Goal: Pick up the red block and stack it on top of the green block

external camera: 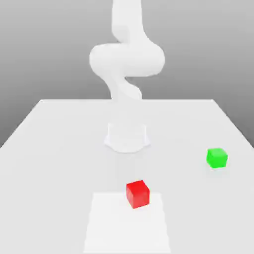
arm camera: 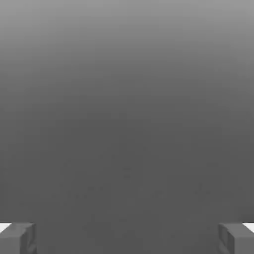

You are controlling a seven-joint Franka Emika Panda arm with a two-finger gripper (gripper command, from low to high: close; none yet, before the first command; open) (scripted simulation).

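The red block (external camera: 137, 193) is a small plain cube resting on the white table (external camera: 59, 149), near the front and just right of centre in the exterior view. The green block (external camera: 217, 158), a cube of the same size, sits apart from it, farther back toward the exterior view's right. In the hand view my gripper (arm camera: 127, 238) is open: its two grey fingertips (arm camera: 17, 238) stand far apart with nothing between them, and a plain grey background lies beyond them.
The arm's white base (external camera: 127, 136) stands at the middle of the table behind the red block, and its links (external camera: 126, 59) rise and curl upward out of the picture. A brighter square patch (external camera: 126, 228) marks the table's front, with the red block on its far edge.
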